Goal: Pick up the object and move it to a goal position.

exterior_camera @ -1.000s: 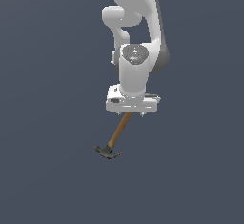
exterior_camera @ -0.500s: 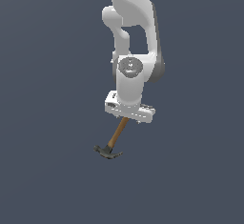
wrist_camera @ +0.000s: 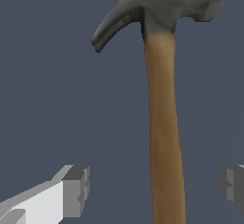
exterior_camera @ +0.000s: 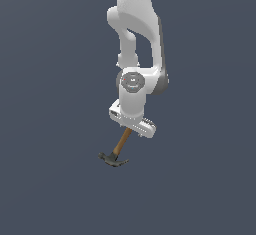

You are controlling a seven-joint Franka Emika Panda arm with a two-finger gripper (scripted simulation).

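We see a small claw hammer [exterior_camera: 116, 151] lying on the flat dark blue-grey bench [exterior_camera: 45, 179], directly beneath the white arm [exterior_camera: 137, 44] and a little toward the exterior view's left of its wrist. Its handle [exterior_camera: 122, 142] is slim, straight and brown, with a warm wooden tone that looks lighter along one edge. In the exterior view the handle slants up toward the exterior view's right, and its upper end disappears behind the white gripper [exterior_camera: 132, 120], so we cannot see the butt end. The head [exterior_camera: 113, 159] is dark grey metal and sits at the lower end of the handle, crosswise to it.

The wrist view gives us the clearer look. There the hammer [wrist_camera: 161, 99] fills much of the picture: the head [wrist_camera: 159, 6] has a curved, tapering claw on one side and a short blunt striking face on the other, with a dull, slightly mottled grey surface. The handle [wrist_camera: 164, 137] widens very slightly away from the head.

In that same view we see the two fingers [wrist_camera: 75, 190] spread wide apart, one on each side of the handle and both clear of it, with open bench colour between each finger and the wood. The handle lies nearer the finger at the picture's edge than the other. The gripper [wrist_camera: 155, 187] is therefore holding nothing.
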